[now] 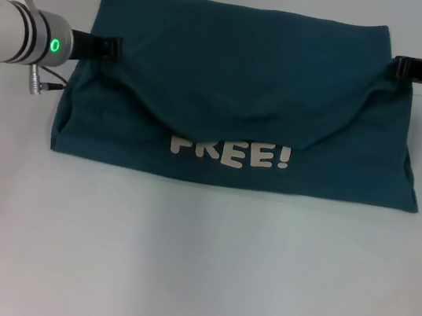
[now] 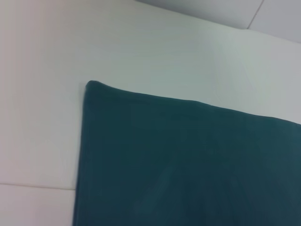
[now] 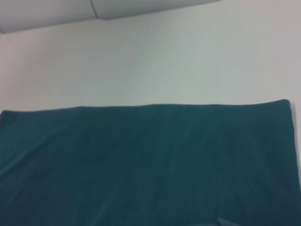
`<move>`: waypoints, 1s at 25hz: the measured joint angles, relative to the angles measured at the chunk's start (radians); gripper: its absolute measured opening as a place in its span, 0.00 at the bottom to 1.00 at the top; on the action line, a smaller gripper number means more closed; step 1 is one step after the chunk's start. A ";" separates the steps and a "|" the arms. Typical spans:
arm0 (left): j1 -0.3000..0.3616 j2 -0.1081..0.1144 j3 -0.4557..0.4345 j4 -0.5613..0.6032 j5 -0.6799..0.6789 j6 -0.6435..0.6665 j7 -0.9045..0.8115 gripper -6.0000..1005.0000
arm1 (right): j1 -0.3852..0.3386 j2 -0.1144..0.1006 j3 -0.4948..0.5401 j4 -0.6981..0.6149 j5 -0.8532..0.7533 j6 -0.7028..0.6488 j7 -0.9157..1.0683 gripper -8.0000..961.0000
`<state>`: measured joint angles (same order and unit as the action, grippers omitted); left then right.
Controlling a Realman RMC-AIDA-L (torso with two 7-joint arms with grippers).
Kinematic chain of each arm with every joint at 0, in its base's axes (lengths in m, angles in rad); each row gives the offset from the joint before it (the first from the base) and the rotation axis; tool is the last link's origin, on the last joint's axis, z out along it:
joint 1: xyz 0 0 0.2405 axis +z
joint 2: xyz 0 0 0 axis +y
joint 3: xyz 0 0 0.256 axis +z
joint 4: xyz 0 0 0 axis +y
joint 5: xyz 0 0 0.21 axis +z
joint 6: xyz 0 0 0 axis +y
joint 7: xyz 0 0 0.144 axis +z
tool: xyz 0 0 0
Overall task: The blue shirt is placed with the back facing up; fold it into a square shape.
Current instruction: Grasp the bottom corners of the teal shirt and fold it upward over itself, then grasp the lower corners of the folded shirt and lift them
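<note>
The blue shirt [image 1: 248,68] lies across the far half of the white table, folded into a wide band. Its upper layer hangs in a sagging curve between the two grippers, and white "FREE!" lettering [image 1: 230,152] shows on the layer beneath. My left gripper [image 1: 110,47] pinches the fabric's left edge, and my right gripper [image 1: 403,67] pinches the right edge, both slightly above the table. Plain teal cloth and white table show in the left wrist view [image 2: 188,165] and the right wrist view [image 3: 141,165], with no fingers in sight.
The white table [image 1: 195,267] stretches bare in front of the shirt. A grey cable [image 1: 44,85] hangs under my left wrist. Panel seams [image 3: 94,9] run behind the table's far side.
</note>
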<state>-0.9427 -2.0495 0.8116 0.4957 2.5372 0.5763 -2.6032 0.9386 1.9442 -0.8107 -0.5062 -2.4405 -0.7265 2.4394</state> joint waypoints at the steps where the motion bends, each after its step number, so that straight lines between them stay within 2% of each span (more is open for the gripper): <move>1: 0.000 -0.002 0.000 0.001 0.000 0.000 0.005 0.12 | 0.000 0.000 -0.008 0.002 0.000 -0.002 0.000 0.08; 8: 0.004 0.000 -0.007 -0.007 0.002 -0.010 -0.026 0.13 | 0.006 -0.019 -0.040 0.043 -0.016 0.013 0.004 0.08; 10: 0.013 0.001 -0.009 -0.003 0.002 -0.009 -0.043 0.14 | 0.008 -0.024 -0.038 0.052 -0.017 0.027 0.015 0.16; 13: 0.036 -0.001 -0.007 0.021 0.001 0.005 -0.081 0.23 | 0.002 -0.031 -0.037 0.052 -0.017 0.028 0.037 0.28; 15: 0.059 -0.010 -0.006 0.062 -0.001 0.032 -0.093 0.29 | -0.008 -0.036 -0.031 0.038 -0.013 0.005 0.046 0.36; 17: 0.109 -0.029 -0.013 0.161 -0.006 0.085 -0.115 0.37 | -0.028 -0.040 -0.012 0.001 0.008 -0.052 0.048 0.45; 20: 0.194 -0.046 -0.040 0.304 -0.055 0.170 -0.144 0.52 | -0.096 -0.036 0.031 -0.099 0.087 -0.197 0.028 0.55; 22: 0.251 -0.040 -0.061 0.340 -0.143 0.241 -0.129 0.61 | -0.165 -0.031 0.063 -0.155 0.181 -0.312 -0.002 0.60; 25: 0.321 -0.011 -0.076 0.329 -0.295 0.346 -0.075 0.73 | -0.257 -0.033 0.107 -0.167 0.336 -0.464 -0.076 0.67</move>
<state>-0.6215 -2.0607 0.7356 0.8248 2.2423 0.9226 -2.6782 0.6816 1.9116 -0.7039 -0.6734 -2.1043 -1.1908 2.3638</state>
